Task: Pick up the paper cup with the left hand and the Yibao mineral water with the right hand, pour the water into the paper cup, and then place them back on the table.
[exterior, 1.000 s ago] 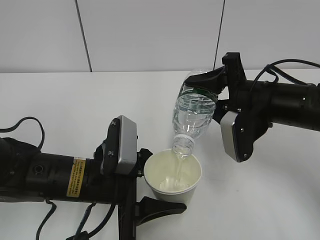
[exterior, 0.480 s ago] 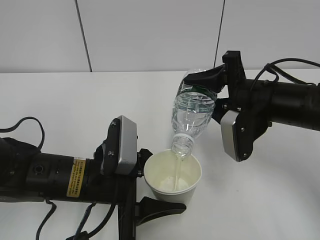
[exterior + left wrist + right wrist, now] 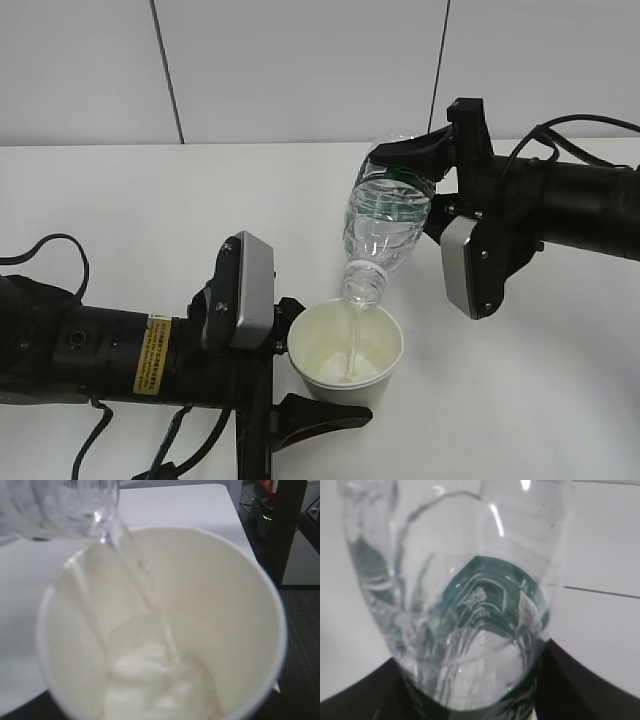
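The cream-white paper cup [image 3: 345,352] is held upright by my left gripper [image 3: 300,370], whose black fingers [image 3: 318,415] close on its sides. In the left wrist view the cup [image 3: 210,605] fills the frame, with water pooling in its bottom. My right gripper [image 3: 425,185] is shut on the clear Yibao bottle [image 3: 385,225] at its green label. The bottle is tilted neck-down, its mouth just above the cup's rim. A thin stream of water [image 3: 352,340] falls into the cup. The bottle [image 3: 465,605] fills the right wrist view.
The white table [image 3: 150,200] spreads to the left and behind both arms. A grey panelled wall [image 3: 300,60] with dark seams stands at the back. Black cables [image 3: 60,250] trail from the left arm. In the left wrist view dark equipment [image 3: 280,525] stands beyond the table's edge.
The bottle has tipped slightly steeper and its water level has dropped a little. The water in the cup has risen. Both arms have stayed nearly still.
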Robot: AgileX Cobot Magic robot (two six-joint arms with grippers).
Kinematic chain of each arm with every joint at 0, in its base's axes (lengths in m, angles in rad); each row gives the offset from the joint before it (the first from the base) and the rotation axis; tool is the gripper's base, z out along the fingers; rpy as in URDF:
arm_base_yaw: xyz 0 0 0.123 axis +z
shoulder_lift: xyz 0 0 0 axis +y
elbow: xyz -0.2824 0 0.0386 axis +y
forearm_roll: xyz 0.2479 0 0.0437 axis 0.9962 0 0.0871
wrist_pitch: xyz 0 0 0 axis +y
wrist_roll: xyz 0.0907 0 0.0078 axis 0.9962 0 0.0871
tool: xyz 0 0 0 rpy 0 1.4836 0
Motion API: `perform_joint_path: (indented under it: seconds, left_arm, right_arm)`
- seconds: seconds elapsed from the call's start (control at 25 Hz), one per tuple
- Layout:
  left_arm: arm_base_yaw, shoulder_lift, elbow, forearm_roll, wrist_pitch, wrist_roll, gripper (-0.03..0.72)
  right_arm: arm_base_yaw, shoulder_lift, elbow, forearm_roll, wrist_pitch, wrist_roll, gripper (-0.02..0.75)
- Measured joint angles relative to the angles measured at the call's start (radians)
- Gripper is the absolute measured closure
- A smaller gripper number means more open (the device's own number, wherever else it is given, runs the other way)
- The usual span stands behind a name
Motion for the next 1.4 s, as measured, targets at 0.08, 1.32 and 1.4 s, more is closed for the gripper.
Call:
perform_joint_path:
  seconds: [0.08,1.32,1.4]
  left_arm:
    - [0.000,0.000,0.000,0.000,0.000,0.000,0.255]
    - [0.000,0.000,0.000,0.000,0.001,0.000,0.256]
    - [0.000,0.000,0.000,0.000,0.001,0.000,0.256]
  right_arm:
    - [0.000,0.000,0.000,0.003,0.000,0.000,0.326]
    - [0.000,0.000,0.000,0.006,-0.027,0.000,0.326]
    - [0.000,0.000,0.000,0.006,-0.029,0.000,0.326]
